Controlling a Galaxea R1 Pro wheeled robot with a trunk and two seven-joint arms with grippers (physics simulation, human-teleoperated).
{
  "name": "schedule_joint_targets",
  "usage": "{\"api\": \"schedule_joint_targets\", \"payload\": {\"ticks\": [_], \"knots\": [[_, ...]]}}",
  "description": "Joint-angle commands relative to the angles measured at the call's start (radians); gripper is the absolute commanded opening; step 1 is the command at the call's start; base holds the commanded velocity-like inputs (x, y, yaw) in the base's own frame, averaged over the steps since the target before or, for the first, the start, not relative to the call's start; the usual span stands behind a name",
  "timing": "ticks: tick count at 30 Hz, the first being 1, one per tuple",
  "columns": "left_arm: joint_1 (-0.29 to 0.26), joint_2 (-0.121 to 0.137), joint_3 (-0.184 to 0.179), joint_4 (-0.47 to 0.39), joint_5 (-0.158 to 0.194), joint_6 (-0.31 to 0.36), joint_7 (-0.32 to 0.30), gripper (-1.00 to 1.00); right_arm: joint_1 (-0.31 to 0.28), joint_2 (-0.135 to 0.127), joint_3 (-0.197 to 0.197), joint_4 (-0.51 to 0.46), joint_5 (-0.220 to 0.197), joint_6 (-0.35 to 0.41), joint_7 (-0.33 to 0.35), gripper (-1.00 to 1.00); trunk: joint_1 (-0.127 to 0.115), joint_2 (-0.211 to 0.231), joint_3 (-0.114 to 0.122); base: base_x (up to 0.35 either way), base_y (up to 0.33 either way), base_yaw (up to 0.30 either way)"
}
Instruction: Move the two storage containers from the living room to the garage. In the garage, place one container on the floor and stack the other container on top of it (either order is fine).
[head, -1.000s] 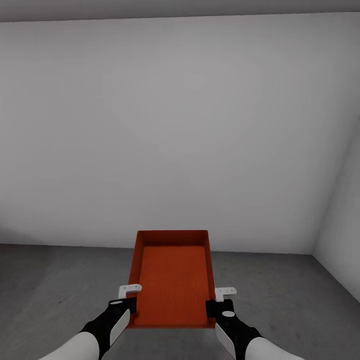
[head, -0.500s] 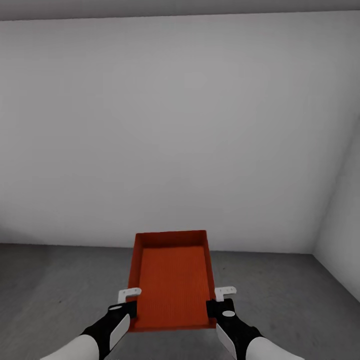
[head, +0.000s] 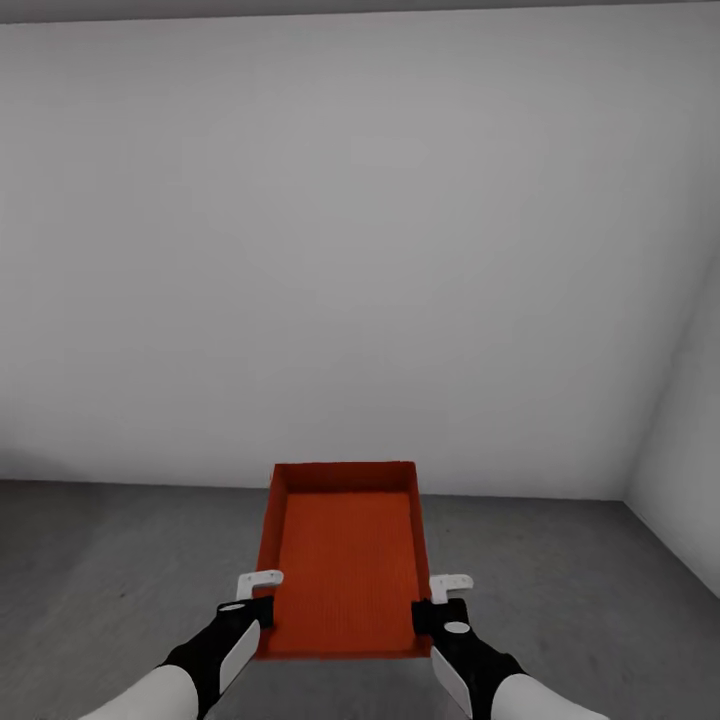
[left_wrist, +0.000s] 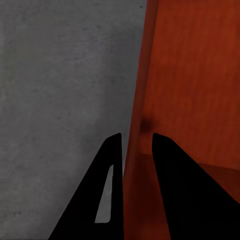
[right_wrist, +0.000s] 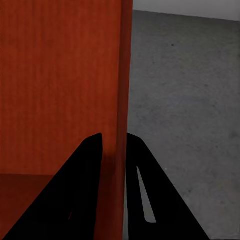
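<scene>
Dark grey concrete garage floor (head: 120, 560) lies below one red-orange open-topped rectangular storage container (head: 345, 560), unplaced, with left gripper (left_wrist: 136, 142) and right gripper (right_wrist: 114, 140) each pinching a side wall.

A garage — bare white walls (head: 360, 250), mottled grey concrete floor (head: 100, 580).

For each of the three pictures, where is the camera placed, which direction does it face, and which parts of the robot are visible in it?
Head view: on the robot's head, facing forward and down at the white wall; shows both arms holding the container.
Left wrist view: on the left arm, looking along the left gripper clamped on the container's side wall, above the floor.
Right wrist view: on the right arm, looking along the right gripper clamped on the opposite wall.
All three views share the container and floor.
</scene>
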Motion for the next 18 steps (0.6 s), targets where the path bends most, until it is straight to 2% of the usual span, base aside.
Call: {"api": "schedule_joint_targets", "payload": {"ticks": [1, 18], "knots": [[-0.001, 0.001, 0.011, -0.011, -0.009, -0.055, 0.01, -1.0, 0.0, -0.001, -0.009, 0.004, -0.018, -0.005, -0.015, -1.0, 0.0, -0.001, -0.003, 0.0, 0.0, 0.0], [-0.001, 0.001, 0.01, -0.011, -0.009, -0.06, 0.011, -1.0, 0.0, 0.0, -0.009, 0.005, -0.018, -0.005, -0.025, -1.0, 0.0, -0.001, -0.03, 0.0, 0.0, 0.0]]}}
